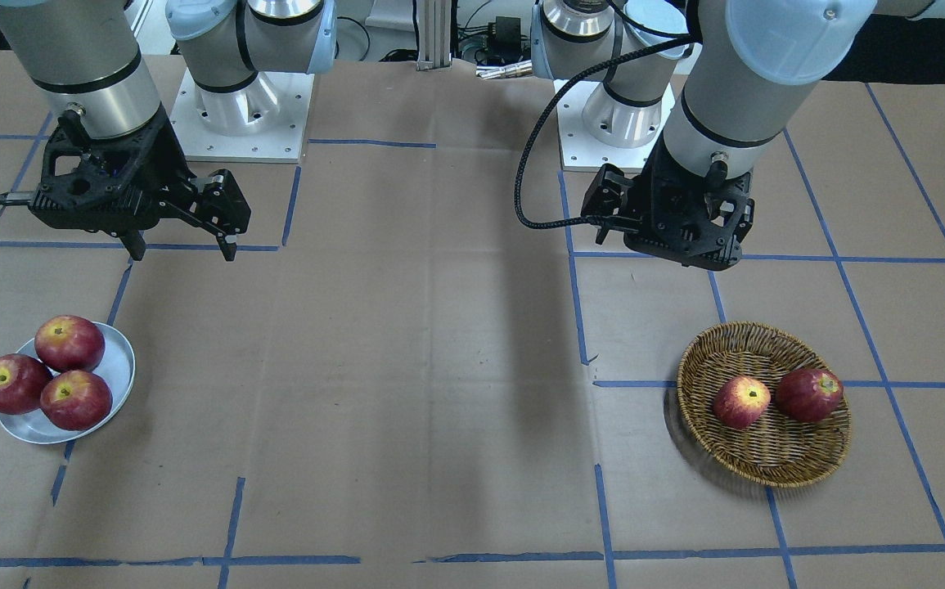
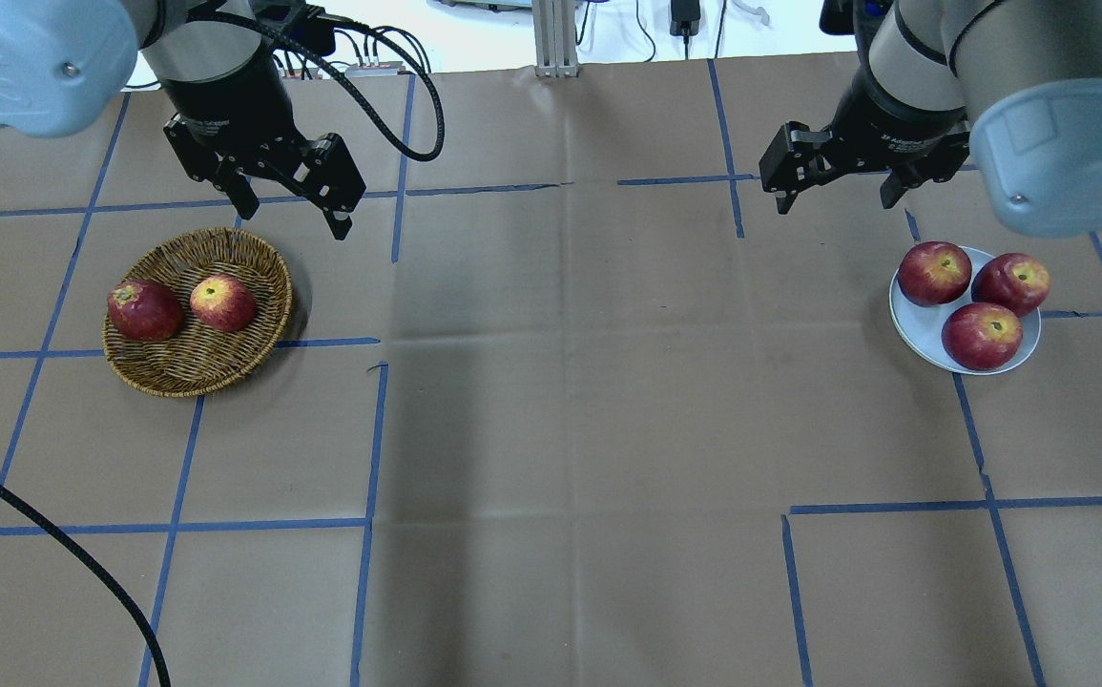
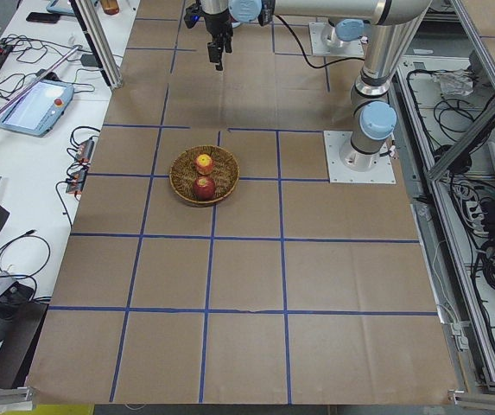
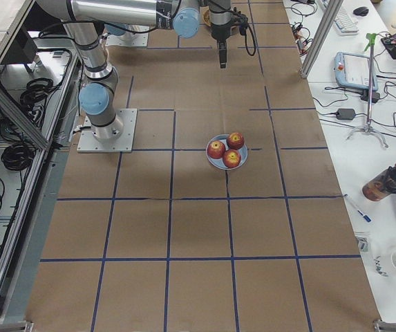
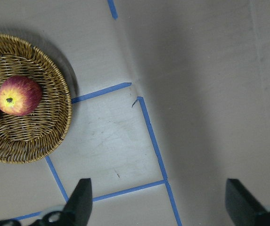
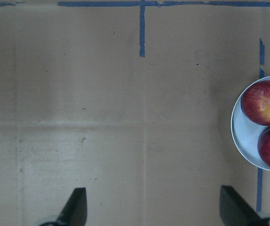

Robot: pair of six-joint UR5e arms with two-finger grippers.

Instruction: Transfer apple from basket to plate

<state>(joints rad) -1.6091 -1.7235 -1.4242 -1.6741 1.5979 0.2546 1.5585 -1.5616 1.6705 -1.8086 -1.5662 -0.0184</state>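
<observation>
Jaws spread wide and empty on both arms. Overhead, the left gripper (image 2: 295,218) hangs above the table (image 2: 570,401) beside the basket (image 2: 197,380), and the right gripper (image 2: 839,198) hangs beside the plate (image 2: 923,334). The apple (image 2: 222,302) lies in the basket, stem up, next to a dark red apple (image 2: 143,310) (close together, perhaps touching). Three red apples (image 2: 980,336) crowd the plate, well apart from the basket.

The front-facing view shows each gripper between its arm's base and its dish, with the apple on the basket's side nearer the table's middle.

The left wrist camera has the apple in the basket at its left edge, with the fingertips (image 5: 82,195) far apart below. The right wrist camera catches part of the plate and two of its apples, its fingertips equally parted.

The side views show blue tape lines (image 3: 212,239) gridding the table.
</observation>
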